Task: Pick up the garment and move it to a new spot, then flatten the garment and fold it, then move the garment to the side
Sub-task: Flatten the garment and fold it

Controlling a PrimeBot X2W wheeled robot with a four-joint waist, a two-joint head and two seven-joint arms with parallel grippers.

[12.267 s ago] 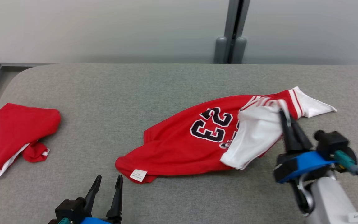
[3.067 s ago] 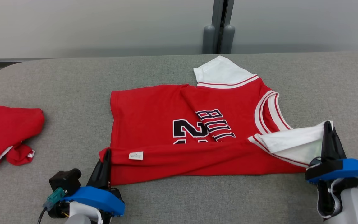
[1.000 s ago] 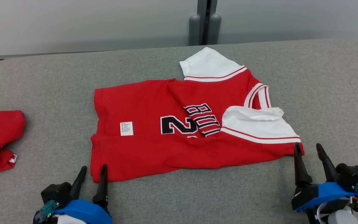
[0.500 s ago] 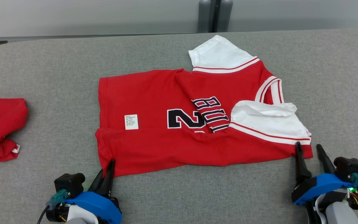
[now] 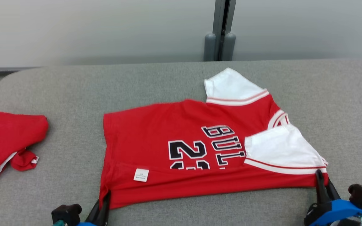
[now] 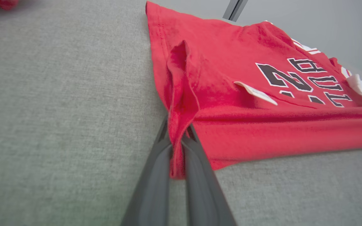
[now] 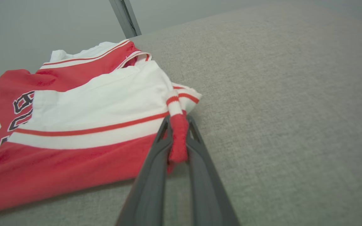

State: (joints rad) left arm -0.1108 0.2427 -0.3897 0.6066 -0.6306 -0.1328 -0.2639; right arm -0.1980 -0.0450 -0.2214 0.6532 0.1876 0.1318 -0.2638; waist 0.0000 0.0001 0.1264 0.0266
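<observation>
Closest to me, my left gripper [image 6: 179, 131] has its fingers pinched together on the near left corner of the jersey [image 5: 181, 138], with a ridge of red hem bunched up between them. My right gripper [image 7: 178, 125] is likewise closed on the near right corner, gripping a twist of red fabric and striped white trim at the bottom of the near sleeve [image 5: 281, 147]. The jersey lies spread across the middle of the grey table [image 5: 74, 88], hem to my left and neck to my right. Its near edge is turned over on itself in a long red band that runs from one gripper to the other. A small white label [image 5: 141, 175] sits on that band near the left end. Just beyond, the black and white lettering reads sideways. The fold covers the lower part of the number, so I think I can read a 2, but I cannot make out the second digit. The body is mostly flat, with slight wrinkles. The white far sleeve [image 5: 231, 86] sticks out toward the back edge. Well off to my left lies a separate crumpled red cloth [image 5: 8, 138] with white trim. A grey post [image 5: 220, 31] stands against the wall behind the table.
</observation>
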